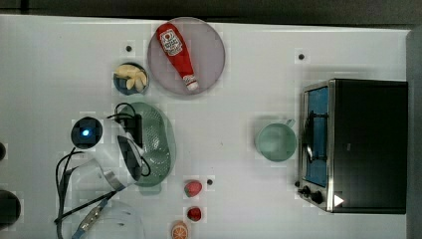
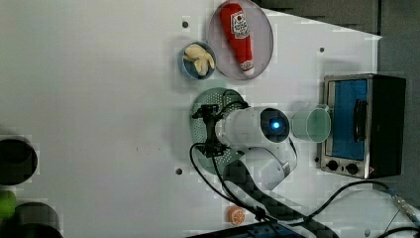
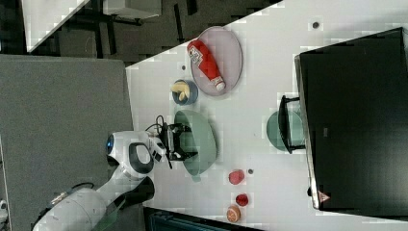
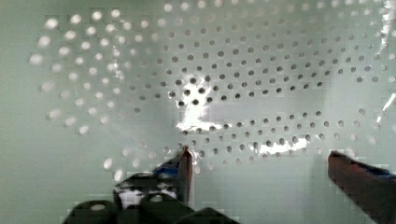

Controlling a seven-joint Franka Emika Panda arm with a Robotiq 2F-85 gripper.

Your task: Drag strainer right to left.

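Note:
The strainer [image 1: 160, 142], a pale mint-green oval with rows of small holes, lies on the white table left of centre in the top view. It also shows as the strainer [image 2: 198, 126] in the left view and the strainer [image 3: 203, 139] in the right view. My gripper [image 1: 133, 132] hangs over its left half in the top view, partly covered by the arm. In the wrist view the gripper [image 4: 261, 161] is open, its fingertips [image 4: 186, 161] spread wide just above the perforated inside of the strainer [image 4: 233, 70], with nothing between them. The same gripper [image 2: 209, 131] [image 3: 177, 142] reaches into the bowl.
A grey plate [image 1: 211, 59] with a ketchup bottle [image 1: 176, 54] and a small bowl of yellow food [image 1: 131, 78] lie behind the strainer. A mint cup [image 1: 275, 142] and a toaster oven [image 1: 358, 144] stand to the top view's right. Two red fruits [image 1: 193, 188] and an orange [image 1: 179, 230] lie in front.

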